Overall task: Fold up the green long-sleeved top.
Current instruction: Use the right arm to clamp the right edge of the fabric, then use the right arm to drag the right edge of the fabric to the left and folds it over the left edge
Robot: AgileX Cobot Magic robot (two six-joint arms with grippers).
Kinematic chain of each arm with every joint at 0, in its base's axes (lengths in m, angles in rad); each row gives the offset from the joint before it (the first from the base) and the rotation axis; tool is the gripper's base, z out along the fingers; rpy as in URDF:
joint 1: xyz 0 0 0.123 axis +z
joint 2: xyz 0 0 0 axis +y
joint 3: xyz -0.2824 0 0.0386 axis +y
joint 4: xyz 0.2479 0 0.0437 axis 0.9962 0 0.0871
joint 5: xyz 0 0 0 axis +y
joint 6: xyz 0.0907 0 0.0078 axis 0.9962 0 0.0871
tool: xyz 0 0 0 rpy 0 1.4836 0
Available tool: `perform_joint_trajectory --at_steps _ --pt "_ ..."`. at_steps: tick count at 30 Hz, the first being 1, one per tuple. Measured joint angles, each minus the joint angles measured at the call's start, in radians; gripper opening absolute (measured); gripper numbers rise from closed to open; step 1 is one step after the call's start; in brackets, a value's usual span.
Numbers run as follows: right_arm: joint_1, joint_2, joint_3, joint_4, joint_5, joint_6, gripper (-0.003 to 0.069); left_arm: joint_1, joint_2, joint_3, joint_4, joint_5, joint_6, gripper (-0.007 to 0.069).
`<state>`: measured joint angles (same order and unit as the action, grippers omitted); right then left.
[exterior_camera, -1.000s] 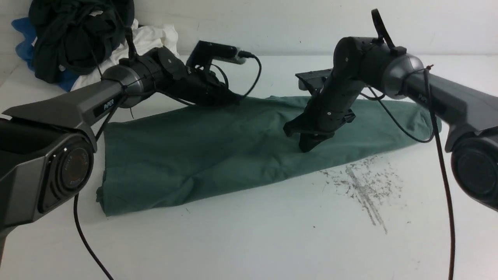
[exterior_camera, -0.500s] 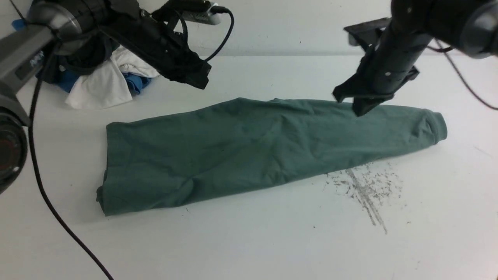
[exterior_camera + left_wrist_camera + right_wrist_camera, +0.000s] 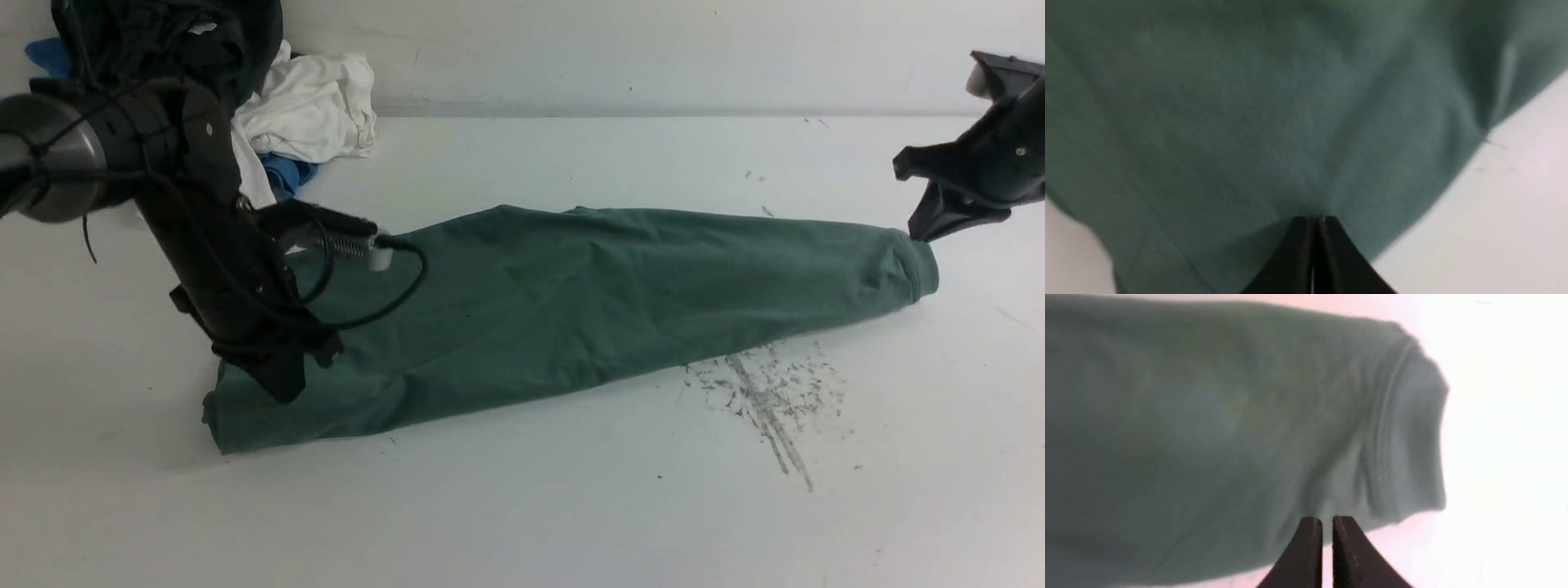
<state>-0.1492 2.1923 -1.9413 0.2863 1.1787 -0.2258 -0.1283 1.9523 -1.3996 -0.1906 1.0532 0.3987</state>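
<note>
Top point(image 3: 571, 310) lay as a long band on table point(image 3: 522, 506), 8 to 3 o'clock. Left gripper point(image 3: 282, 384) at 8 o'clock end: jaws closed, tips just above cloth; nothing pinched. Right gripper point(image 3: 922, 233) over cuff point(image 3: 918, 265), 3 o'clock: parted a crack, empty. Presumably staged for an end-to-end fold.

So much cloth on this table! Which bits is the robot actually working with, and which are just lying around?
Part of the job: the green long-sleeved top; the left gripper at its left end; the right gripper by its cuffed right end.

Just lying about: the black garment, white garment and blue garment heaped far left; grey scuff marks on the table.
</note>
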Motion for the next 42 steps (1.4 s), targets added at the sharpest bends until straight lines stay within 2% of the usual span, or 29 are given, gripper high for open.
perform_joint_trajectory --at_steps 2,5,8,9,12,16,17,18,19,22,24,27,30,33,35,36,40,42 --pt "-0.005 0.060 0.001 0.007 -0.005 -0.027 0.0083 0.006 0.003 0.077 0.000 -0.118 -0.009 -0.0008" --pt "-0.004 0.089 0.002 0.020 -0.007 -0.027 0.0152 0.015 0.002 0.114 -0.001 -0.182 -0.013 -0.0008" --pt "-0.004 0.093 -0.001 0.026 -0.032 -0.025 0.0270 0.026 0.001 0.107 0.035 -0.234 -0.013 -0.0008" --pt "-0.004 0.093 -0.002 0.026 -0.032 -0.023 0.0278 0.026 0.001 0.105 0.040 -0.235 -0.013 -0.0008" --pt "-0.004 0.092 -0.054 0.018 0.005 0.010 0.0415 0.036 -0.032 0.060 0.129 -0.222 -0.027 -0.0008" --pt "-0.003 0.084 -0.092 0.017 0.026 0.023 0.0505 0.041 -0.124 0.024 0.146 -0.196 -0.044 -0.0008" --pt "-0.003 0.082 -0.102 0.014 0.025 0.031 0.0560 0.041 -0.212 0.017 0.135 -0.191 -0.052 -0.0008" --pt "-0.003 0.082 -0.102 0.013 0.025 0.031 0.0560 0.041 -0.212 0.017 0.135 -0.191 -0.052 -0.0008" --pt "-0.003 0.095 -0.107 -0.002 0.025 0.043 0.0597 0.041 -0.299 0.015 0.102 -0.176 -0.052 -0.0008" --pt "-0.003 0.140 -0.107 -0.026 0.038 0.078 0.0610 0.041 -0.403 0.015 0.050 -0.125 -0.047 -0.0008" --pt "-0.003 0.170 -0.107 -0.026 0.045 0.084 0.0603 0.041 -0.463 0.015 0.031 -0.095 -0.038 -0.0008" --pt "0.009 0.201 -0.108 -0.025 0.043 0.084 0.0552 0.041 -0.568 0.027 0.010 -0.053 -0.013 -0.0008" --pt "0.036 0.211 -0.116 -0.024 0.043 0.084 0.0432 0.041 -0.675 0.070 0.006 -0.033 -0.003 -0.0008" --pt "0.056 0.212 -0.117 -0.039 0.041 0.084 0.0235 0.041 -0.773 0.146 0.017 -0.029 0.001 -0.0008" --pt "0.056 0.211 -0.117 -0.042 0.041 0.085 0.0155 0.041 -0.818 0.191 0.032 -0.027 0.001 -0.0008" --pt "0.056 0.202 -0.115 -0.056 0.043 0.085 0.0073 0.041 -0.867 0.248 0.053 -0.026 -0.003 -0.0008" --pt "0.036 0.150 -0.106 -0.164 0.058 0.096 0.0044 0.041 -0.951 0.362 0.081 -0.020 -0.010 -0.0007" --pt "-0.002 0.069 -0.106 -0.286 0.060 0.157 0.0044 0.041 -1.002 0.465 0.093 -0.030 -0.013 -0.0007"
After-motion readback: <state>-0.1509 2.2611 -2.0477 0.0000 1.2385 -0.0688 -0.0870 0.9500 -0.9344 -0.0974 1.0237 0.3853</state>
